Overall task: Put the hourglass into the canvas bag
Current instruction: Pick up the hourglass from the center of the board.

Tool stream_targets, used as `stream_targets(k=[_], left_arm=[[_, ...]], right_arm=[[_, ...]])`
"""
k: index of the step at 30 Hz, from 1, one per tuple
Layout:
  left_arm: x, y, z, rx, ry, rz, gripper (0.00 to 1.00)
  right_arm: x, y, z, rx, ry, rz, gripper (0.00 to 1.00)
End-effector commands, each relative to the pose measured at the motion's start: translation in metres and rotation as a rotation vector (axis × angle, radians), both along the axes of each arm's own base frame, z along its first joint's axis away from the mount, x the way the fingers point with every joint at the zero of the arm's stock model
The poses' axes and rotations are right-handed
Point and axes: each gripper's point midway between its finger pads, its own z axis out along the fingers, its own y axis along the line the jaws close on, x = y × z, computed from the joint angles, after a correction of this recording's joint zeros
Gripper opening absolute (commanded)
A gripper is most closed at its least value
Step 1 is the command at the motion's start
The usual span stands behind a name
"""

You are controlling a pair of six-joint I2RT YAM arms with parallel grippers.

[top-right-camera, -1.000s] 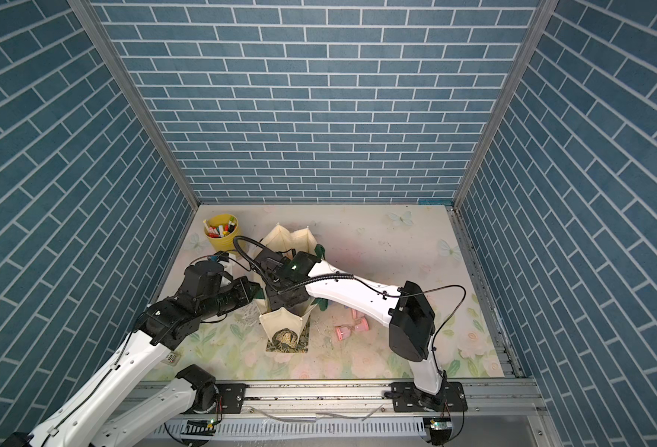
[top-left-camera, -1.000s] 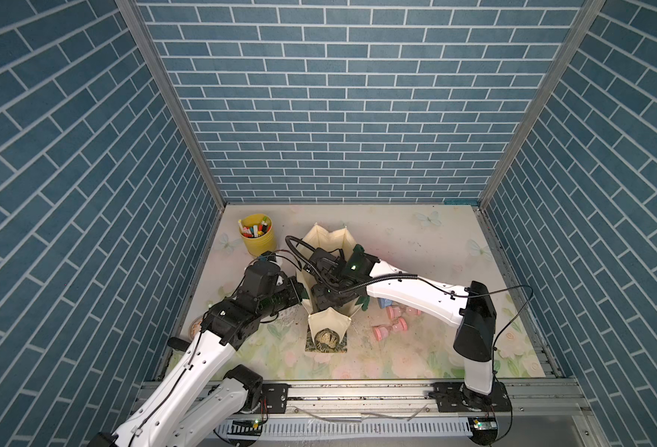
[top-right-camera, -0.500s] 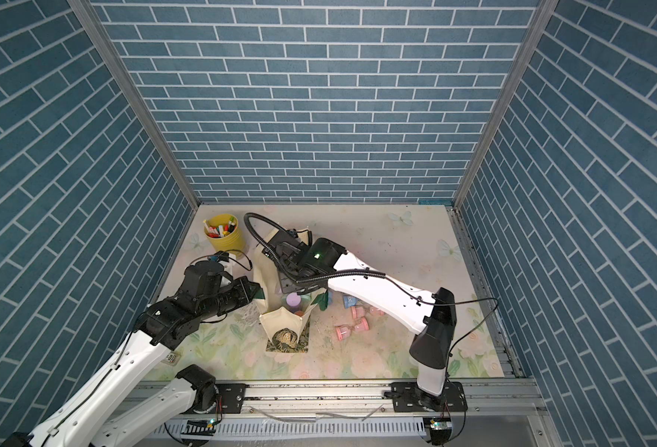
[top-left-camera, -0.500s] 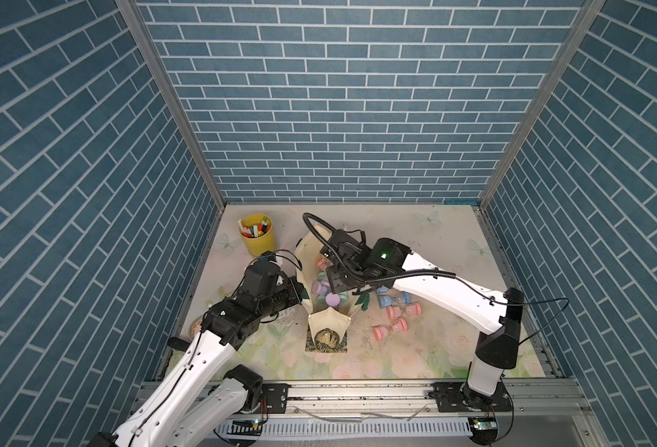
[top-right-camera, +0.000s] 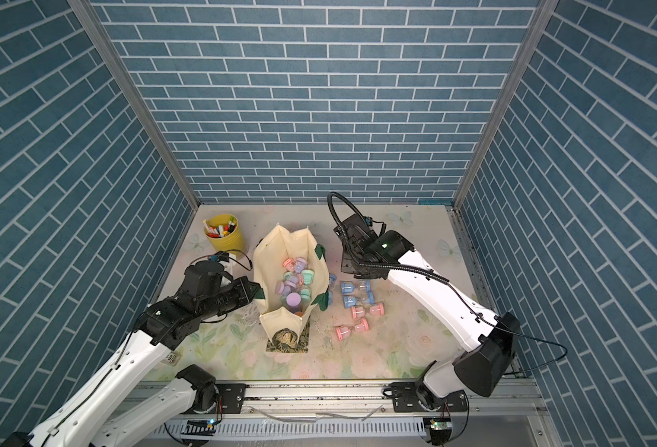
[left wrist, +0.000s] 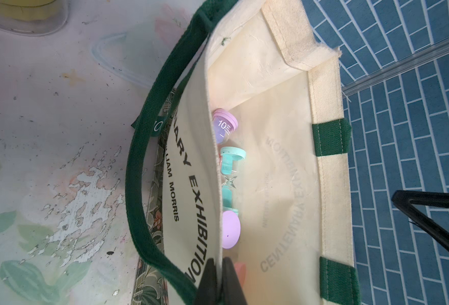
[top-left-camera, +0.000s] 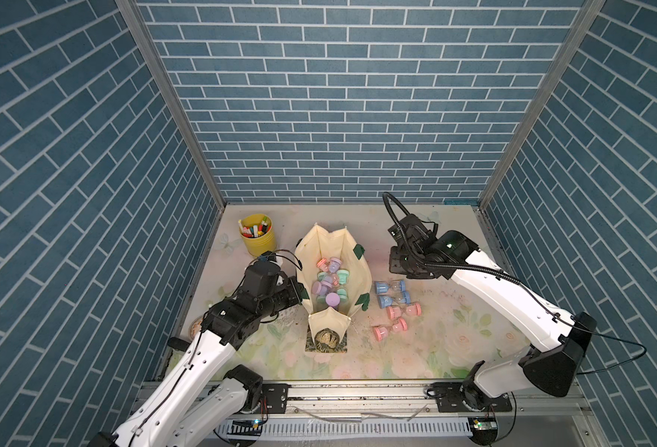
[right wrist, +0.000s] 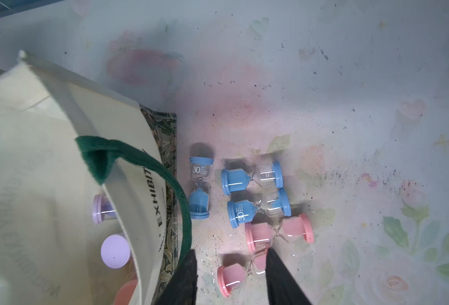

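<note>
left wrist view: the left jaws are pinched shut on the top edge of the canvas bag (left wrist: 284,118), gripping its left wall towards the near end, and the mouth gapes. inside lie a purple hourglass (left wrist: 224,129), a teal hourglass (left wrist: 230,174) and a lilac-capped hourglass (left wrist: 230,229) seen end-on.

in both top views the bag stands left of centre on the floral worktop (top-left-camera: 435,348), mouth up. a cluster of hourglasses (top-left-camera: 330,278) in purple, teal and pink lies on its floor.

the right jaws hang right of the bag, on the far side of the loose hourglasses. in the right wrist view they stand apart, holding nothing and touching nothing. a pink hourglass (right wrist: 240,272) lies on the worktop, seen through the gap. a second pink hourglass (right wrist: 278,233) lies just beyond it. further off, two blue hourglasses (right wrist: 252,178) lie side by side. a third blue hourglass (right wrist: 199,190) lies just beside the bag's right wall.

a yellow pen cup (top-left-camera: 259,242) sits at the far left, apart from the bag.
</note>
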Motion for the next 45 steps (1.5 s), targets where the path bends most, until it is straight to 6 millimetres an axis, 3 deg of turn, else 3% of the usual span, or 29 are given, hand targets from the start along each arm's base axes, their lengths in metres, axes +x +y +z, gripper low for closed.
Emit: stream_targets(k=[1, 6, 18, 27, 45], left_arm=[[-0.001, 0.002, -0.006, 0.016, 0.012, -0.001, 0.00], [-0.001, 0.002, -0.007, 0.022, 0.018, -0.003, 0.00], [-0.001, 0.001, -0.009, 0.017, 0.020, -0.003, 0.00], [-0.001, 0.001, -0.009, 0.016, 0.018, -0.005, 0.00], [-0.001, 0.001, -0.015, 0.014, 0.021, -0.008, 0.00]], right_arm=[[0.002, 0.006, -0.028, 0.069, 0.090, -0.046, 0.42], [0.010, 0.017, -0.065, 0.101, 0.168, -0.055, 0.43], [0.017, 0.056, -0.120, 0.167, 0.319, -0.003, 0.48], [0.015, 0.069, -0.146, 0.152, 0.386, 0.015, 0.50], [0.009, 0.093, -0.173, 0.122, 0.441, 0.052, 0.51]])
